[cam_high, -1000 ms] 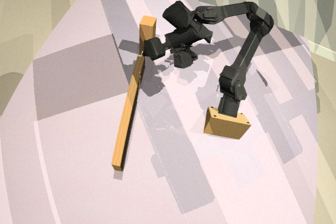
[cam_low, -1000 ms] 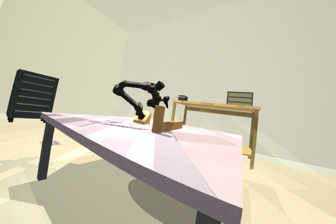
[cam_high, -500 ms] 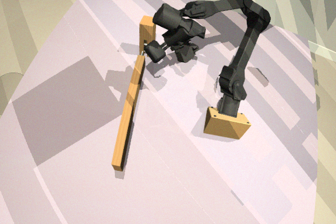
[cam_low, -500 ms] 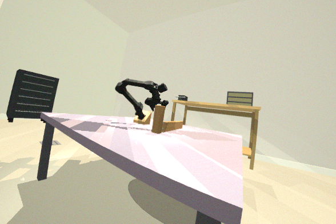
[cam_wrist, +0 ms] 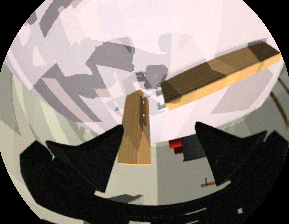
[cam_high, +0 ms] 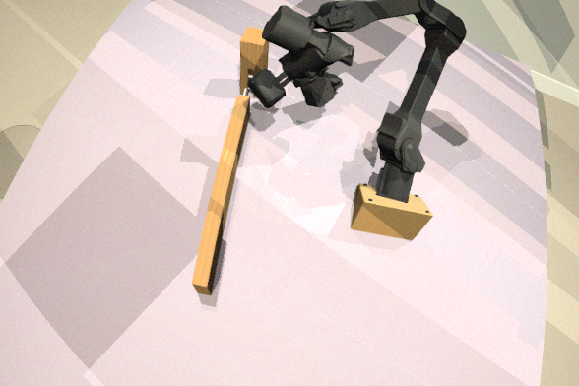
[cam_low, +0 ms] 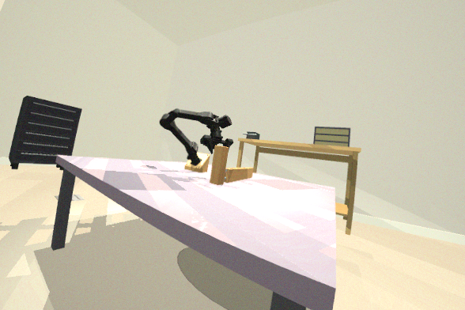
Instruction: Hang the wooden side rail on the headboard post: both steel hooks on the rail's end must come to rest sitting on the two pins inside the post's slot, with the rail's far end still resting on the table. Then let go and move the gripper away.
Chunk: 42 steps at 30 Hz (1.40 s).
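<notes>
The wooden side rail lies along the table. Its steel hooks stick out from the end nearer the post. The headboard post stands upright, with its slot and small pale pins partly visible. In the wrist view the hooks appear beside the post with a small gap, not in the slot. My gripper is open and empty, pointing down close to the post and the rail's hook end. One finger partly hides the slot in the top view.
The arm's wooden base block stands on the table, to the right of the rail in the top view. A wooden workbench and a dark cabinet stand beyond the table.
</notes>
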Each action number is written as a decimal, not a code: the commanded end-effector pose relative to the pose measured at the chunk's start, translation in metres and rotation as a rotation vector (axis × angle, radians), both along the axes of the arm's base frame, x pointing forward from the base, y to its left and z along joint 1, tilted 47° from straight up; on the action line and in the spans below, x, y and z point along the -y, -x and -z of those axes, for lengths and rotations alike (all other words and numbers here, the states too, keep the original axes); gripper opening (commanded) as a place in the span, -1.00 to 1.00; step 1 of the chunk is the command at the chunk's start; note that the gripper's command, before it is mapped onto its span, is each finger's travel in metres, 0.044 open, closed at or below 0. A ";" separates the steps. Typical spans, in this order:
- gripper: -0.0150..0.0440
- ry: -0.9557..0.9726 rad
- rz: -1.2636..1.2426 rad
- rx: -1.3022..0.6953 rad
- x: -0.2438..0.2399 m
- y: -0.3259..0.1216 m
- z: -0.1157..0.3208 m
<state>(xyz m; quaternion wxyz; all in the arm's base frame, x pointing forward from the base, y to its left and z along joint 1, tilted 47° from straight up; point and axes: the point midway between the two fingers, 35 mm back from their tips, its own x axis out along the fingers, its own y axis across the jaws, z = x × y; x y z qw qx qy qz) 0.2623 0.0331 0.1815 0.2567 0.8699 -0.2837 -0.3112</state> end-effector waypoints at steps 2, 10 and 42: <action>1.00 -0.031 0.039 0.011 -0.003 -0.006 -0.005; 1.00 -0.145 0.182 0.051 -0.014 -0.026 -0.018; 1.00 -0.305 0.511 0.163 -0.027 -0.060 -0.032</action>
